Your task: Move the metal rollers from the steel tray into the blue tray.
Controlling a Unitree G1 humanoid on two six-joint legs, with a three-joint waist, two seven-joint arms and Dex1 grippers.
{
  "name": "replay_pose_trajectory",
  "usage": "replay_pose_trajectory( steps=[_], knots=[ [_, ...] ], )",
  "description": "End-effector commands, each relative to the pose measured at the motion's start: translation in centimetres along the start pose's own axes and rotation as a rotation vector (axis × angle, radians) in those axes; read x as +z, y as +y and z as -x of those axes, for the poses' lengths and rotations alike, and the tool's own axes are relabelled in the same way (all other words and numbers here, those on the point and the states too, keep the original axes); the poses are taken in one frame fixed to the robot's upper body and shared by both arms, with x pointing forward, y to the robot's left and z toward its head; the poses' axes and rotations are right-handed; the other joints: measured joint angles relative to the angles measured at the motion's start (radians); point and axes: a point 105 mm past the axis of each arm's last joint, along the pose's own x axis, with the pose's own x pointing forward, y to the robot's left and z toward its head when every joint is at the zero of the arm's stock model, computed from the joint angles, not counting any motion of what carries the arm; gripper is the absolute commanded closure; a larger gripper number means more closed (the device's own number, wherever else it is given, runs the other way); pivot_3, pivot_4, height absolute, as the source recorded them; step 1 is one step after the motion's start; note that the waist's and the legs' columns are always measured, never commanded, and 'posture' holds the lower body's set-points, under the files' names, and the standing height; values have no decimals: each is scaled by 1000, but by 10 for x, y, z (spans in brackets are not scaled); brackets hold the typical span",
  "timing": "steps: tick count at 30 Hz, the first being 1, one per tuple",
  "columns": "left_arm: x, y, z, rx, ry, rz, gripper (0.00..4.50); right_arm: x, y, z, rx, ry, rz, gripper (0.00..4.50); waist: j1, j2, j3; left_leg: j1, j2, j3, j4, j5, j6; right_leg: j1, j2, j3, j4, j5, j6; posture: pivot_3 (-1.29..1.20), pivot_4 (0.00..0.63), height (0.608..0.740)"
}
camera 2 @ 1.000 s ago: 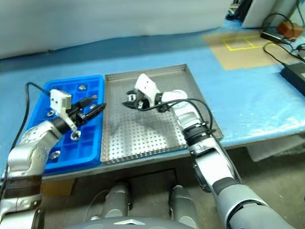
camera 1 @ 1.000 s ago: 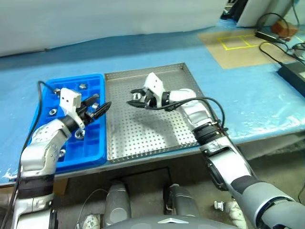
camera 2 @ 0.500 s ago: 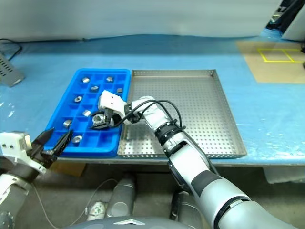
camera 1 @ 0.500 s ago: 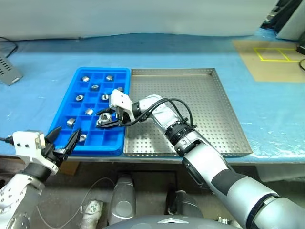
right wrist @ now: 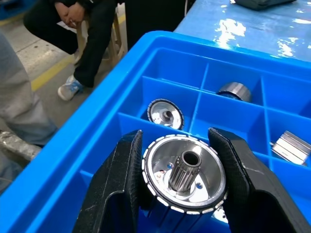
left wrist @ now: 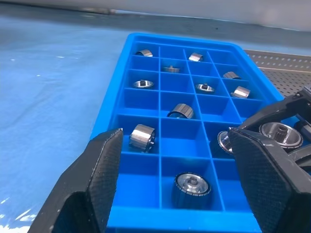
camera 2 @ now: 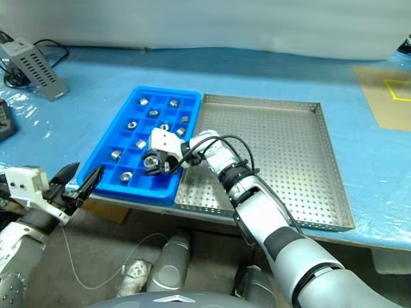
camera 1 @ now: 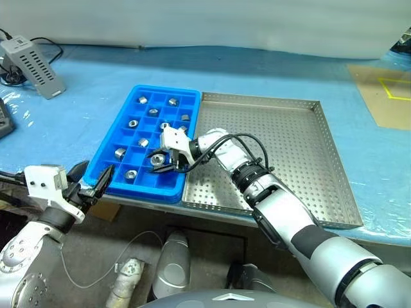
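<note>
The blue tray lies left of the steel tray, and several metal rollers sit in its compartments. My right gripper hangs low over the blue tray's near compartments, shut on a silvery roller with a splined centre hub. Its fingers clamp the roller's rim from both sides. My left gripper stands open with nothing in it, off the table's front edge by the blue tray's near left corner. From the left wrist I see the tray's rollers and the held roller.
A grey power adapter with its cable lies at the back left of the blue table cover. A brown board with yellow tape is at the far right. A person sits beyond the table edge, past the blue tray.
The camera has swung left. My right gripper carried its roller from above the steel tray to low over the blue tray. My left gripper drew back from over the blue tray to the table's front edge.
</note>
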Motion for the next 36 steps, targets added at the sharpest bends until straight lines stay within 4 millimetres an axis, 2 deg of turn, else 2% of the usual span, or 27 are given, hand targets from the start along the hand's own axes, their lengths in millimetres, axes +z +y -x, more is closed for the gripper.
replay_pose_trajectory(
  steps=[1, 6, 10, 15, 16, 18, 22, 27, 32, 36],
  knots=[
    [4, -2, -7, -40, -7, -12, 831, 5, -11, 13, -57, -16, 14, 2752, -4, 0, 0, 0, 0, 0, 0, 0, 0, 0, 0, 0, 0, 0, 0, 525, 150, 740],
    [4, -2, -15, -72, -5, -13, 831, -3, -14, 23, -86, 3, 0, 2752, -21, 0, 0, -1, -2, 1, 1, 1, -1, 0, 2, 0, 0, 0, -1, 490, 150, 740],
    [5, -4, -20, -88, -5, -14, 831, -9, -9, 17, -98, 17, 11, 2752, -45, -1, -1, 0, -1, 1, 1, 1, -2, 0, 2, 0, 0, 1, -2, 470, 150, 740],
    [6, -4, -22, -93, -7, -17, 831, -4, -9, 13, -104, -12, -1, 2752, -68, -1, -1, -1, -2, 1, 1, 1, -2, 0, 2, 0, 0, 2, -3, 471, 150, 740],
    [6, -4, -22, -93, -7, -18, 831, -2, -9, 12, -99, -19, -4, 2041, -69, -1, -1, -1, -2, 1, 1, 1, -2, 0, 2, 0, 0, 2, -3, 473, 150, 740],
    [7, -3, -22, -90, -7, -18, 831, 0, -9, 11, -100, -26, -3, 1518, -71, -1, -1, -1, -1, 1, 1, 1, -2, 0, 2, -1, 0, 2, -3, 477, 150, 740],
    [7, -1, -21, -84, -6, -20, 831, -3, -8, 9, -90, -8, -14, 186, -84, -1, -1, -1, -1, 1, 1, 1, -2, 0, 2, -1, 0, 3, -6, 480, 150, 740],
    [7, -1, -21, -85, -6, -20, 831, -5, -3, 13, -57, -5, -21, 186, -91, -1, -1, -1, -1, 1, 2, 1, -2, 0, 2, -1, 1, 3, -6, 477, 150, 740],
    [10, 1, -27, -100, -12, -26, 831, 2, -19, 25, -147, -26, -25, 186, -90, -1, -1, -1, -2, 2, 2, 1, -2, 0, 2, -2, 1, 3, -6, 455, 150, 740],
    [14, 1, -40, -144, -18, -35, 831, 12, -32, 39, -221, -57, -16, 186, -94, -1, -1, -1, -2, 3, 4, 2, -3, 1, 2, -3, 2, 3, -5, 345, 150, 740]
  ],
)
